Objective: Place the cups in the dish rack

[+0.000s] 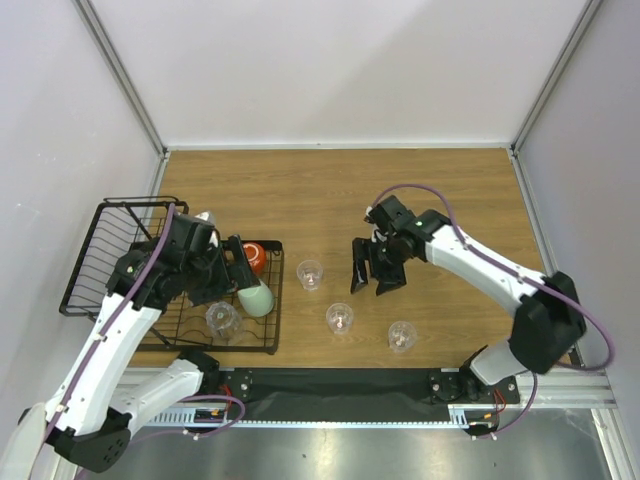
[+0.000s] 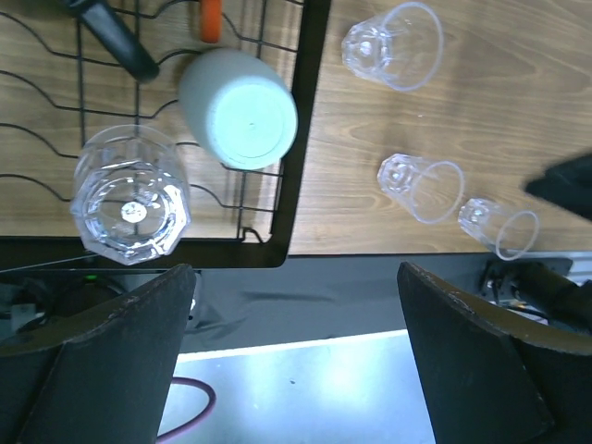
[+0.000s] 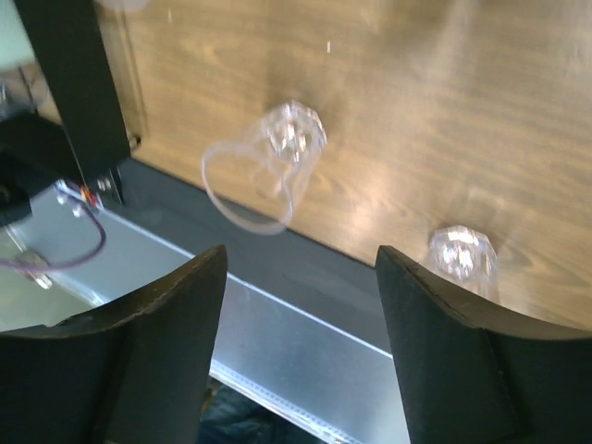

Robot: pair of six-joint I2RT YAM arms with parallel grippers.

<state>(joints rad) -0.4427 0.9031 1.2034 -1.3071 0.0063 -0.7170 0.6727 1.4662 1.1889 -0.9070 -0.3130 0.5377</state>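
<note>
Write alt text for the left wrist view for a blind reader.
A clear tumbler and a pale mint-green cup sit on the black wire dish rack at left; three more clear tumblers stand on the wooden table at right. The open left gripper frames the bottom.

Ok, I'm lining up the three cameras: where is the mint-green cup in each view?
Top external: mint-green cup on the dish rack, by its right edge, lower left of picture.
Left wrist: upper middle-left, closed base facing the camera.
Right wrist: at most a pale green sliver in the top left corner; cannot confirm.
Shared landmark: the rack's black edge bar, visible in all three.
</note>
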